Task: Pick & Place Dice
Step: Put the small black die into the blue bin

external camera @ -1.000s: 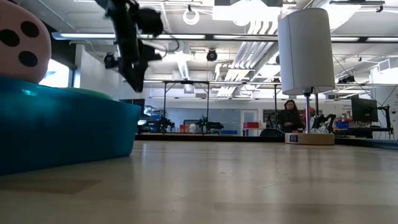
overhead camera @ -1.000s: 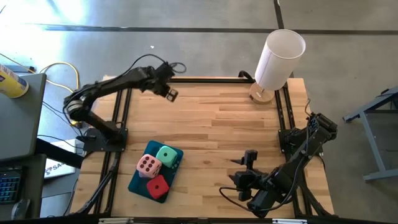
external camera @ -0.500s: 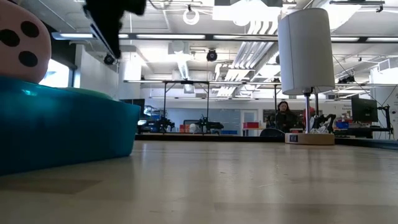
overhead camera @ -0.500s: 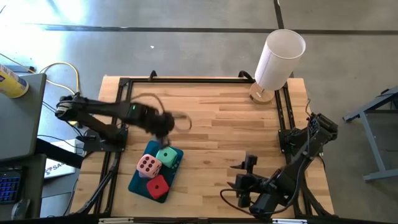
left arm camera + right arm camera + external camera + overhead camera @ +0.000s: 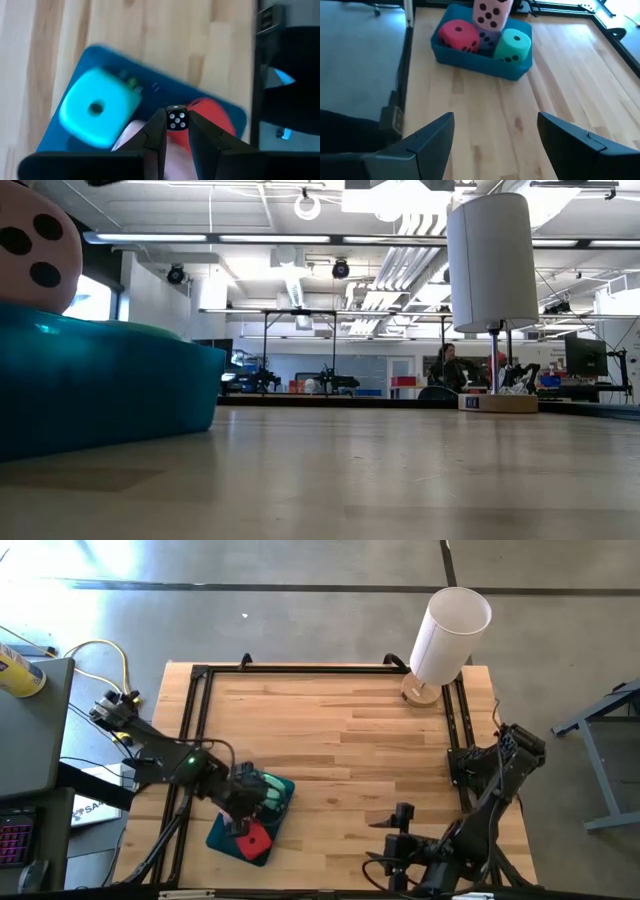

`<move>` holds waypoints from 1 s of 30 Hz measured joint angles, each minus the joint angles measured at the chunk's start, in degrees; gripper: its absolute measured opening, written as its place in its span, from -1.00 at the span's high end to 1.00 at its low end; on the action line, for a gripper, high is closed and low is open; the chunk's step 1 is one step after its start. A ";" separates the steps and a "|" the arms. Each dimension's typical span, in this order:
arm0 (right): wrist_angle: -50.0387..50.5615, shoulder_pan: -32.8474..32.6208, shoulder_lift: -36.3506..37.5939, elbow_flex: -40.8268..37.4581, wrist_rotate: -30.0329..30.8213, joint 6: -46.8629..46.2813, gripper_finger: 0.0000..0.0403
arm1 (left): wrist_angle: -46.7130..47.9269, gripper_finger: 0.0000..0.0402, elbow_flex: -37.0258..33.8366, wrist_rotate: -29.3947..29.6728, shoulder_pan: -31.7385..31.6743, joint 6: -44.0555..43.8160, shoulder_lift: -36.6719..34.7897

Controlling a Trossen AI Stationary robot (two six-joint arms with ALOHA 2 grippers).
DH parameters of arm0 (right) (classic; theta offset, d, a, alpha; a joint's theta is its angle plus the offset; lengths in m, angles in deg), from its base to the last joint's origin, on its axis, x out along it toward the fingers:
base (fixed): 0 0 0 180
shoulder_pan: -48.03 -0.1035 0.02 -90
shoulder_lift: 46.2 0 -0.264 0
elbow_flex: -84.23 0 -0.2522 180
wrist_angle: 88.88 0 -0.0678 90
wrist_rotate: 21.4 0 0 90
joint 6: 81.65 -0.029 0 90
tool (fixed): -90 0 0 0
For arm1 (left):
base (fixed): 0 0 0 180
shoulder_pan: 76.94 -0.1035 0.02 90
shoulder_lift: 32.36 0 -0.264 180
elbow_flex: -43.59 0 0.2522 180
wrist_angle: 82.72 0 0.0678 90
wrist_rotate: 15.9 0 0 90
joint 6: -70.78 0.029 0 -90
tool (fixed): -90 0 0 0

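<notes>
A teal tray (image 5: 222, 833) lies near the table's front left with big foam dice in it: a mint green one (image 5: 514, 45), a red one (image 5: 457, 35) and a lilac one (image 5: 486, 42). A pale pink die (image 5: 490, 12) rests on top of them. My left gripper (image 5: 243, 802) hangs over the tray, shut on a small black die (image 5: 176, 119) with white pips. In the high view its arm hides the pink die. My right gripper (image 5: 495, 122) stands open at the front right, pointing toward the tray with nothing between its fingers. My left gripper pinches the small black die's two opposite sides (image 5: 169, 120) between its two fingertips, at their free ends. The fingers slant down from the table's left side. The die is lifted clear above the red die (image 5: 212, 114) and the pink die (image 5: 131, 137), a pip face toward the wrist camera.
A white cylinder (image 5: 450, 632) on a round wooden foot stands at the table's far right corner. A black frame (image 5: 300, 670) runs along the table's edges. Bare wood lies between the tray and my right arm (image 5: 470, 825).
My left gripper has swung from the table's far left toward the near edge and now hangs over the tray, rolling about its axis on the way. It has left the low view. My right gripper has drawn slightly toward the near edge.
</notes>
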 joint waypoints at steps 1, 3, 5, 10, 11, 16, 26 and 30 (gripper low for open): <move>-0.57 -0.04 -0.24 0.01 0.22 0.00 -0.38 | -1.61 0.71 0.00 0.52 0.62 1.08 0.00; -1.17 -0.04 -0.93 0.01 0.32 0.25 -0.38 | -3.82 0.71 0.00 1.60 1.44 2.36 0.00; -1.76 -0.11 -1.72 0.01 0.08 0.26 -0.38 | -4.81 0.71 0.00 1.72 1.64 2.52 0.01; -2.46 0.07 -4.03 0.01 0.00 0.39 -0.38 | -5.01 0.71 0.00 1.21 1.69 0.66 2.05; -2.89 0.18 -4.40 0.01 0.02 0.39 -0.37 | -5.14 0.71 0.00 0.79 1.71 0.63 2.86; -5.36 0.55 -5.66 0.01 0.15 1.29 -0.38 | -5.32 0.71 0.00 -3.01 1.74 0.83 7.64; -10.99 0.08 -5.61 0.01 -1.17 3.41 -0.38 | -7.72 0.71 0.03 -4.23 4.06 0.26 14.01; -12.32 0.07 -5.61 0.01 -1.36 3.15 -0.38 | -7.88 0.71 0.11 -3.60 4.08 0.24 15.03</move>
